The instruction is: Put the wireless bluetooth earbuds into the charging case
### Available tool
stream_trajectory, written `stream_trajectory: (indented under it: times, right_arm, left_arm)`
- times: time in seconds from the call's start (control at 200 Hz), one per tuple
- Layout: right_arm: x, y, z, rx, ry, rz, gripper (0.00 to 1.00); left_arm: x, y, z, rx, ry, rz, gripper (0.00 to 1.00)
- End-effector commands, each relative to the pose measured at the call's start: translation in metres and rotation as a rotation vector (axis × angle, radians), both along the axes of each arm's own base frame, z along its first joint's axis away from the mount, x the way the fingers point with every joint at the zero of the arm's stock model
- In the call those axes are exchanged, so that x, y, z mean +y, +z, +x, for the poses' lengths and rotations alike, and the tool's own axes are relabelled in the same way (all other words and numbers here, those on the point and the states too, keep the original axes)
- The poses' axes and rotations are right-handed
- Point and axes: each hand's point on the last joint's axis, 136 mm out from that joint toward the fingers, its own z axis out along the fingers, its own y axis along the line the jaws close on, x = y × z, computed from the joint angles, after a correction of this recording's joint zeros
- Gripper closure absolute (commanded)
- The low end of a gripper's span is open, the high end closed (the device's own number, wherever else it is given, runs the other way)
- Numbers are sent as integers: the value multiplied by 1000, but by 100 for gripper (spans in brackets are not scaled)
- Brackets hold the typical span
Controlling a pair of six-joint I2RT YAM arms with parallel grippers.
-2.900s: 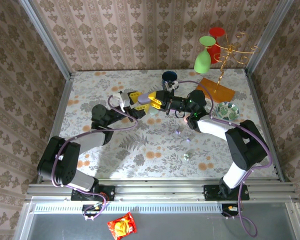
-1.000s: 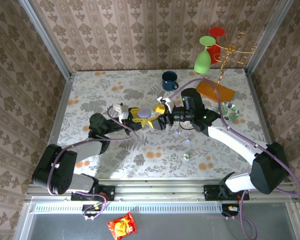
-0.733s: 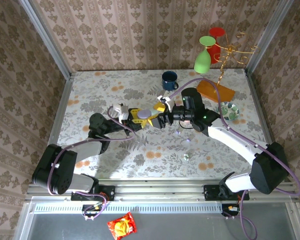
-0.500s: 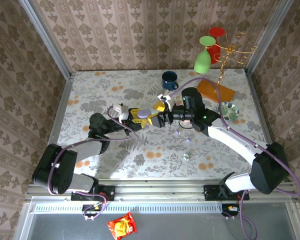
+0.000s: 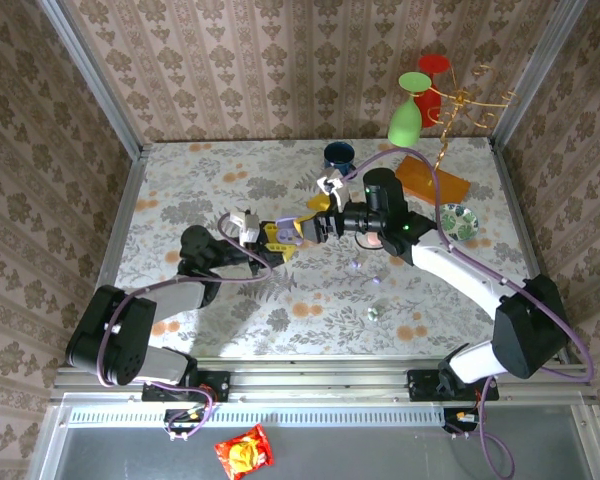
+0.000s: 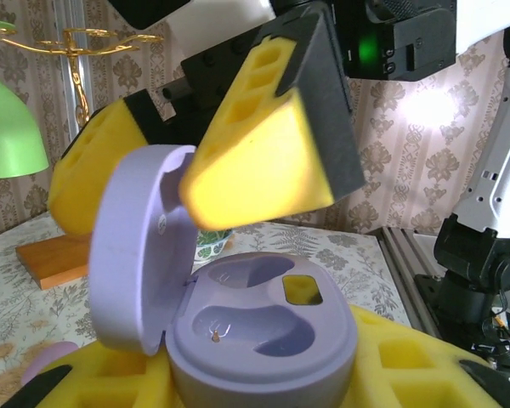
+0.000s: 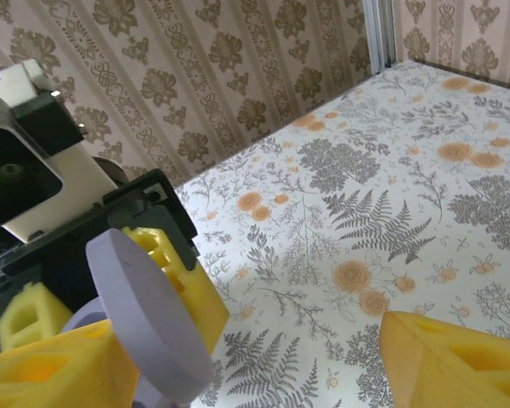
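The purple charging case (image 6: 263,336) sits between the yellow pads (image 6: 408,361) of my left gripper (image 6: 263,378), which is shut on its base. Its lid (image 6: 140,246) stands open on the left, and both wells inside are empty. My right gripper (image 5: 318,212) hovers over the case, open, with one yellow finger (image 6: 263,153) just above the lid's edge. In the right wrist view the lid (image 7: 144,314) stands beside that gripper's left finger (image 7: 42,374). Tiny earbuds (image 5: 357,265) (image 5: 377,281) (image 5: 372,313) lie on the floral table to the right of the case.
A blue mug (image 5: 338,153) stands behind the grippers. At the back right, a gold rack on an orange base (image 5: 432,178) holds a green glass (image 5: 405,115) and a red glass (image 5: 433,65). A patterned bowl (image 5: 454,220) sits by the right arm.
The right gripper has shifted down a little. The case's lid, lying flat a second ago, now stands raised. The left gripper has kept its grip.
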Motion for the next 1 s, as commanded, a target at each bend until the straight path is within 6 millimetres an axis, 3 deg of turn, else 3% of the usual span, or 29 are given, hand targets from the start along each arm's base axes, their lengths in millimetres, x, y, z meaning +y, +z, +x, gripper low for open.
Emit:
stream_trajectory:
  times: [0.0,0.205,0.33,0.545,0.73,0.925,0.965,0.995]
  right_arm:
    - [2,10,9,0,-4,21,27]
    - [10,6,-2,31,89,33,35]
    - [14,3,-5,70,117,39,49]
    - [20,0,-11,100,185,62,64]
    - [19,2,-13,91,187,63,87]
    - [17,5,-18,68,192,63,97]
    - [16,5,-19,68,191,63,93]
    - [16,5,-19,66,188,62,84]
  left_arm:
    - [-1,11,-10,-37,-61,-14,71]
    - [-2,12,-11,-21,-74,-13,71]
    - [-4,13,-14,-20,-87,-13,71]
    - [-6,13,-15,-20,-97,-12,71]
    - [-5,10,-13,-20,-86,-10,71]
    - [-5,10,-11,-22,-80,-11,71]
    - [-6,10,-10,-22,-82,-10,71]
    - [-5,10,-10,-21,-78,-11,71]
